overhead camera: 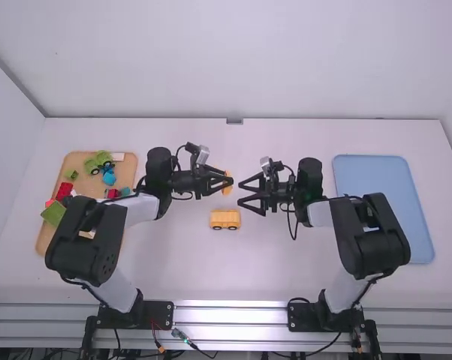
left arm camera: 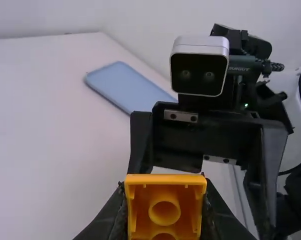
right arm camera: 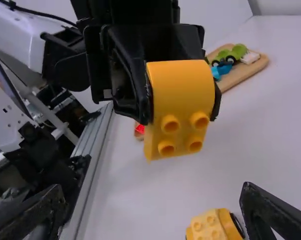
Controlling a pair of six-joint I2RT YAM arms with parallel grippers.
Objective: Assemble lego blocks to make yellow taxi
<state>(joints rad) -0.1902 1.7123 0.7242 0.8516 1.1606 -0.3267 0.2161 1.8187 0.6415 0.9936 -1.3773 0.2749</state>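
My left gripper is shut on an orange-yellow block above the middle of the table. In the left wrist view the block, hollow underside showing, fills the space between the left gripper's fingers. The right wrist view shows the same block with its curved face and studs. Facing it from the right, my right gripper stands open with nothing held; its fingers are spread wide in its wrist view. A yellow wheeled base rests on the table below them, its studs up.
On the left, a wooden tray holds several coloured blocks, including green, blue and red ones, partly under the left arm. A blue tray lies on the right, next to the right arm.
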